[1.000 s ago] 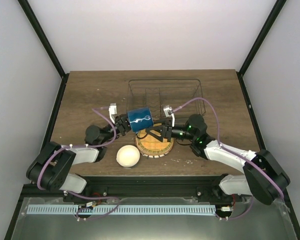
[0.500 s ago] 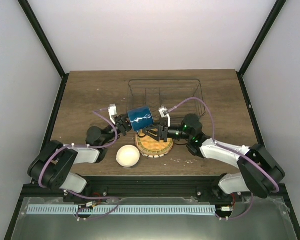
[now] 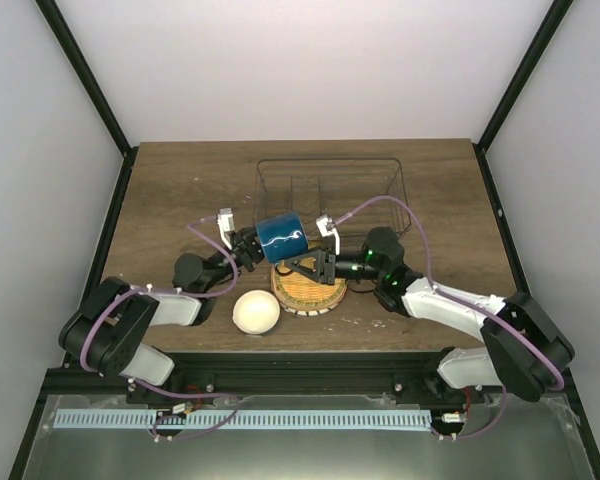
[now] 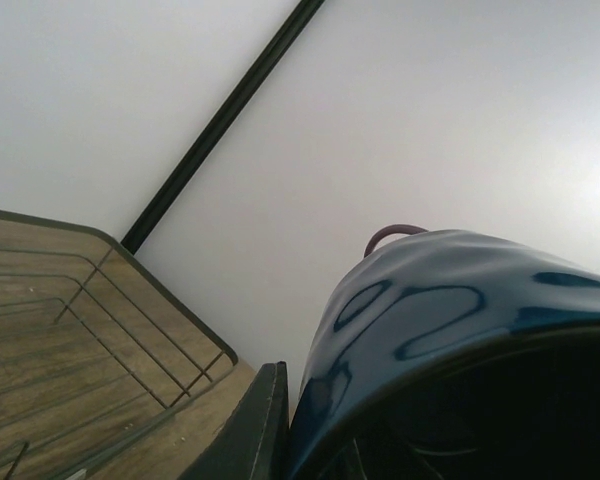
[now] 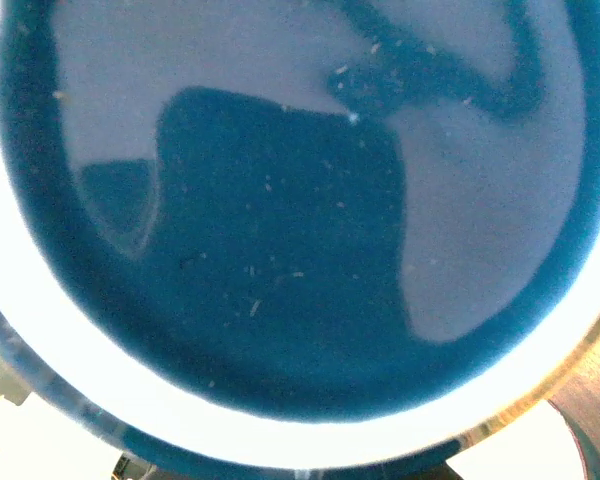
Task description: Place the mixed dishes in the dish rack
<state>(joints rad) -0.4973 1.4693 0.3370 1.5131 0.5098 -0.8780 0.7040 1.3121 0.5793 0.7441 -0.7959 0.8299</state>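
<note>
Both arms reach in from the bottom corners of the top view and meet at the middle of the table (image 3: 180, 190). The left arm lies low, its white link running rightward from the lower left. Its wrist then angles up and to the right, which puts the left gripper (image 3: 252, 245) at the open end of the dark blue mug (image 3: 280, 237).

The mug is on its side, lifted off the wood. It sits just in front of the near wall of the dish rack (image 3: 330, 160) and just above the yellow-orange woven plate (image 3: 315, 292) in the frame. In the left wrist view the mug (image 4: 450, 320) fills the lower right, and one dark finger (image 4: 265, 425) lies against the outside of its rim. The other finger is hidden, but the pincer looks closed on that rim. The rack's wires (image 4: 100, 330) show at the lower left of that view.

The right arm comes in from the lower right, folds at a dark joint and points its right gripper (image 3: 305, 268) leftward over the woven plate, toward the mug's base. Its fingers look nearly closed, with part of the mug between them. The right wrist view shows only the mug's glossy blue bottom (image 5: 280, 200).

The small cream-white bowl (image 3: 255, 312) sits on the table at the lower centre, left of the woven plate.
</note>
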